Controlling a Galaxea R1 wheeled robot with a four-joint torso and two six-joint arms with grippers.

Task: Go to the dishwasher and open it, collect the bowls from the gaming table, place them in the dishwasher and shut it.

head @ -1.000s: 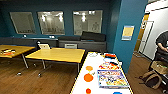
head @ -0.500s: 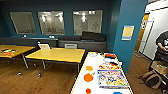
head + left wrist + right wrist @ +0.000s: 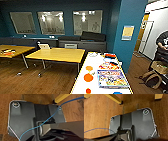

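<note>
The gaming table [image 3: 81,86], long with a white top and a yellowish edge, runs away from me at the lower middle of the head view. Three orange bowls lie in a row along its left side: a small far one [image 3: 89,68], a larger middle one [image 3: 88,77] and a near one [image 3: 88,90]. The rim of a blue bowl [image 3: 116,93] peeks in at the picture's lower edge. Both wrist views look down past my own dark plate at a brown wood floor.
Colourful game boxes [image 3: 111,78] cover the table's right half. Yellow-topped tables [image 3: 57,54] stand to the left on wood floor. A teal wall corner [image 3: 130,37] rises on the right. Beyond it are a person [image 3: 163,45] and a bag [image 3: 150,78]. A blue cable [image 3: 50,118] crosses my plate.
</note>
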